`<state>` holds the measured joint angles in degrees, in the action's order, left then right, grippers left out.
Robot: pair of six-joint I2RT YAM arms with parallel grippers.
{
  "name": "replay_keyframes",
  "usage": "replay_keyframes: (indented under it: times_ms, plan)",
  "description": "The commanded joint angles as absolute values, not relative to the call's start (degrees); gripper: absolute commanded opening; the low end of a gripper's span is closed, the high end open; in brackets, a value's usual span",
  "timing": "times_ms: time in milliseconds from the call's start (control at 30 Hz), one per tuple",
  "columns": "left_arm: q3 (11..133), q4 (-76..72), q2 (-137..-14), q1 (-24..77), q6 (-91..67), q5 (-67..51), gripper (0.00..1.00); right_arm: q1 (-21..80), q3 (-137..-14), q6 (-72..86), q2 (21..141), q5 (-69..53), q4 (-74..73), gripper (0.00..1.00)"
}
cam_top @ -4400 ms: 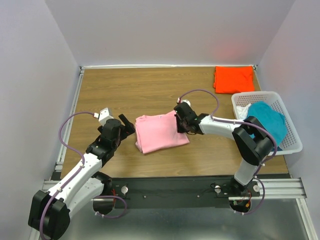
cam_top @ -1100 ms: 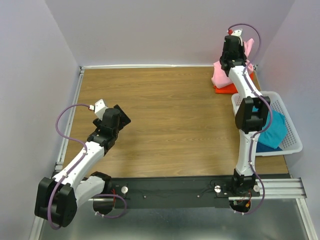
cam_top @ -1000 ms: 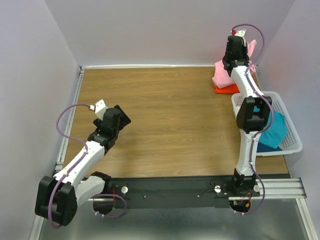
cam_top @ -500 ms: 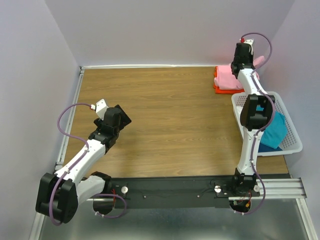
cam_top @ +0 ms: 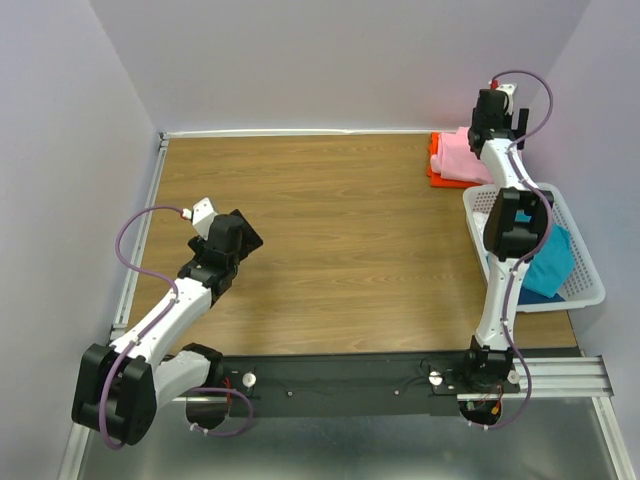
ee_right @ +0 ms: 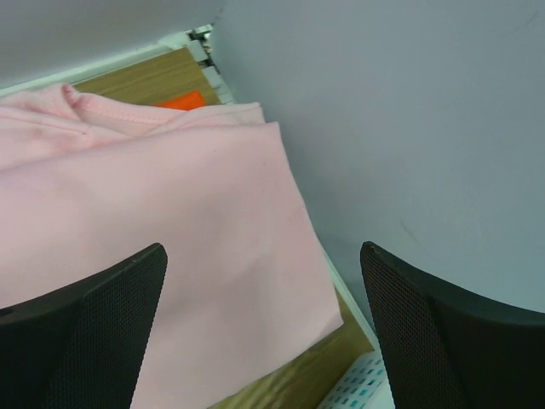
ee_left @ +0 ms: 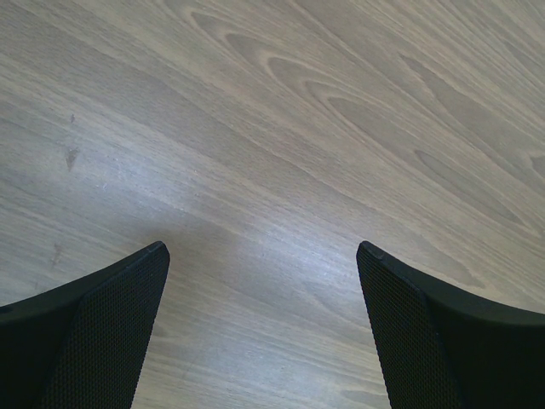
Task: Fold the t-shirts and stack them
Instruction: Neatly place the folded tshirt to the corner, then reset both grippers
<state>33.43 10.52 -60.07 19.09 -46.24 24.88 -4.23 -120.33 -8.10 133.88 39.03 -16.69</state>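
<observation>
The folded light pink t-shirt [cam_top: 459,157] lies on top of the bright orange t-shirt [cam_top: 437,176] in the far right corner of the table. My right gripper [cam_top: 497,118] hovers just above the pile's right edge. In the right wrist view it [ee_right: 262,256] is open, with the pink t-shirt [ee_right: 170,239] lying flat below and free of both fingers. A strip of the orange t-shirt [ee_right: 180,100] shows beyond the pink one. The teal t-shirt [cam_top: 550,260] sits in the basket. My left gripper [cam_top: 248,228] is open over bare wood [ee_left: 262,251], holding nothing.
The white lattice basket [cam_top: 592,272] stands at the right edge just in front of the pile; its corner [ee_right: 368,388] shows below the right gripper. Grey walls close in behind and to the right of the pile. The wooden table [cam_top: 330,220] stretches between the arms.
The right gripper has opened and let go of the pink t-shirt, which has settled flat on the orange one. That arm has moved right toward the corner. The left arm has not moved.
</observation>
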Motion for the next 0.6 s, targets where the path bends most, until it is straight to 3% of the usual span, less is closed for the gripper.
replay_keyframes:
  times_ms: [0,367,567]
  plan:
    - [35.5,10.7,-58.7,18.7,-45.3,26.7,0.98,-4.1,-118.1,-4.2,128.9,33.1,-18.0,1.00]
    - [34.2,9.0,-52.5,18.7,-45.0,22.2,0.98,-0.6,-101.0,10.0,107.3,15.8,-18.3,1.00]
    - [33.0,7.5,-48.5,18.7,-43.6,17.6,0.98,5.9,-85.5,14.9,94.9,16.2,-17.7,1.00]
